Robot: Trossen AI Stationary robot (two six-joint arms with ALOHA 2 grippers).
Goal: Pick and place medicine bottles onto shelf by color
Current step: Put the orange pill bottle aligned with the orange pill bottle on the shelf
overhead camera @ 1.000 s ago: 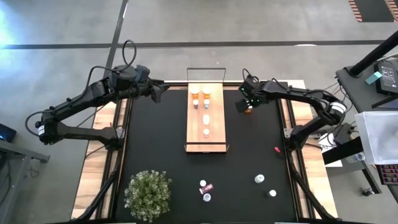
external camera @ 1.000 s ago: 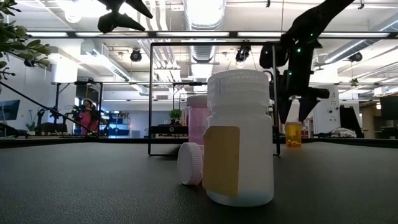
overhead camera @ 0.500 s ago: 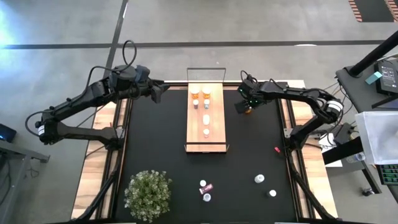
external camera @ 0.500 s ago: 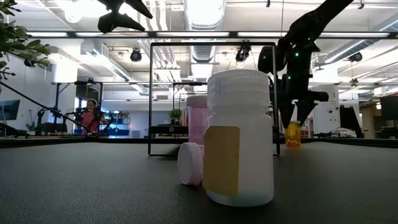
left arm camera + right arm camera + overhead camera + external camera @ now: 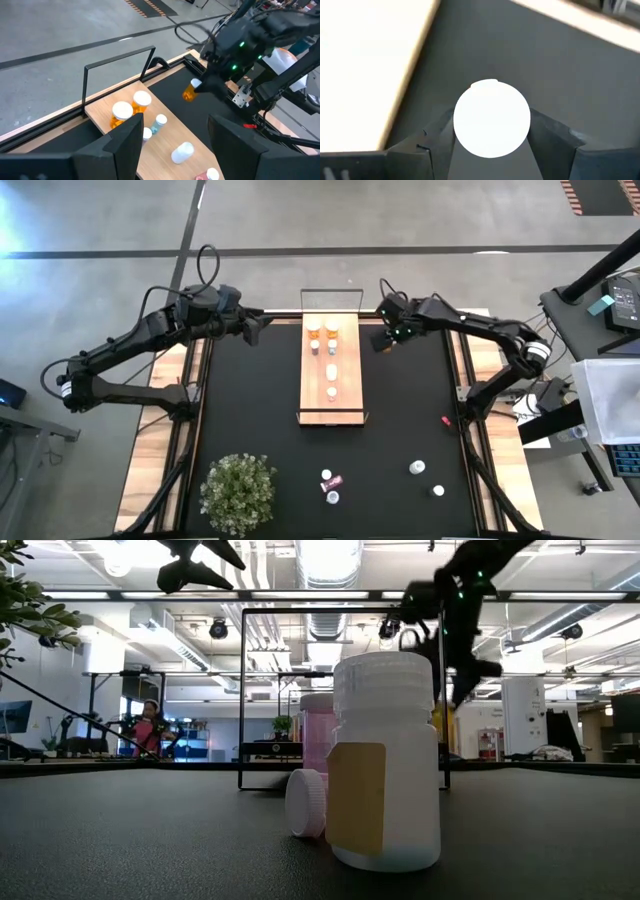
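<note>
The shelf (image 5: 345, 405), a light wood board, lies mid-table on the black mat. On it stand two orange medicine bottles (image 5: 314, 330) at its far end and several pale ones (image 5: 331, 371) along its length. My right gripper (image 5: 385, 340) hangs just right of the shelf's far end, shut on an orange white-capped bottle (image 5: 189, 92). My left gripper (image 5: 172, 150) waits open and holding nothing at the far left (image 5: 255, 328), looking toward the shelf. My right gripper pinches the orange bottle at its white cap (image 5: 491, 118), one finger (image 5: 442, 137) on each side of the cap. The fingers come from above, slanting down. The bottle's orange body (image 5: 443, 730) hangs below them, lifted clear of the mat.
Several white-capped bottles (image 5: 416, 468) and a pink one (image 5: 331, 482) sit near the mat's front edge, one looming large in the low view (image 5: 385, 760). A bushy plant (image 5: 238, 493) stands front left. A small red item (image 5: 446, 420) lies at the right.
My right gripper has shut on the orange bottle that stood on the mat right of the shelf. It has lifted the bottle clear and carried it up, toward the far edge and a little toward the shelf.
</note>
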